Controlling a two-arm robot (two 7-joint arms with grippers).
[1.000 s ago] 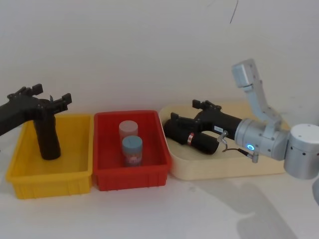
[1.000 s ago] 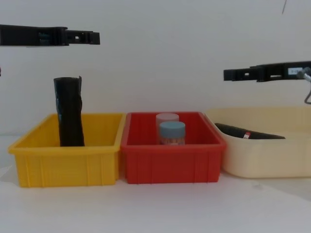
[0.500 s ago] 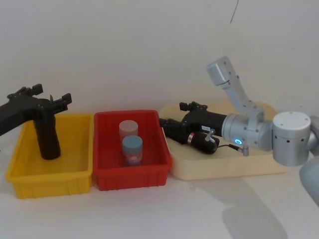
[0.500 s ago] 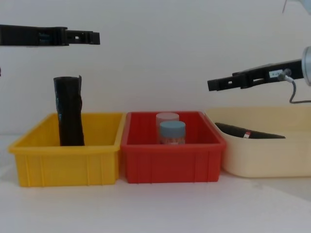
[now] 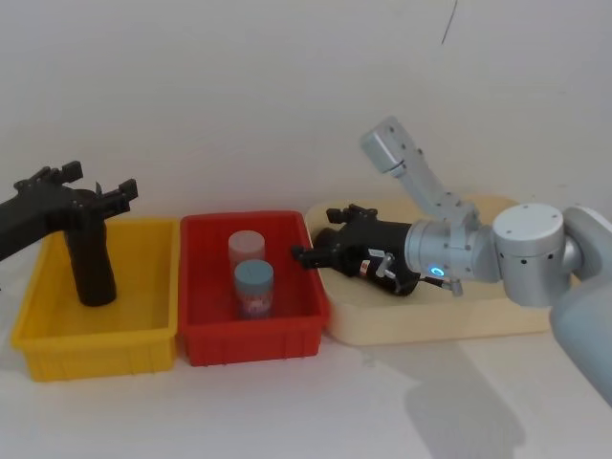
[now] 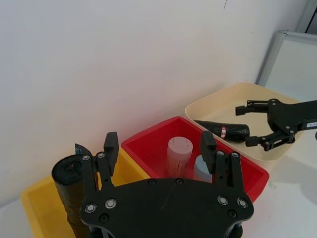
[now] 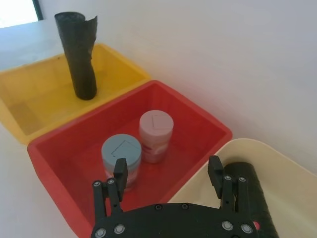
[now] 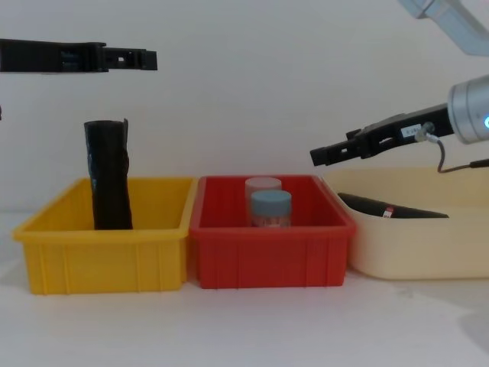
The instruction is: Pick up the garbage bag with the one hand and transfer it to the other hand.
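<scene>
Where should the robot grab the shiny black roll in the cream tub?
Likely around its middle, from above, fingers across its width: the garbage bag lies on its side low in the cream tub, so walls block sideways reaches. The right gripper hangs open over it; the left gripper hangs over the yellow bin.

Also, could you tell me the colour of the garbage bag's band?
Red and white; the band on the garbage bag shows best in the left wrist view.
</scene>
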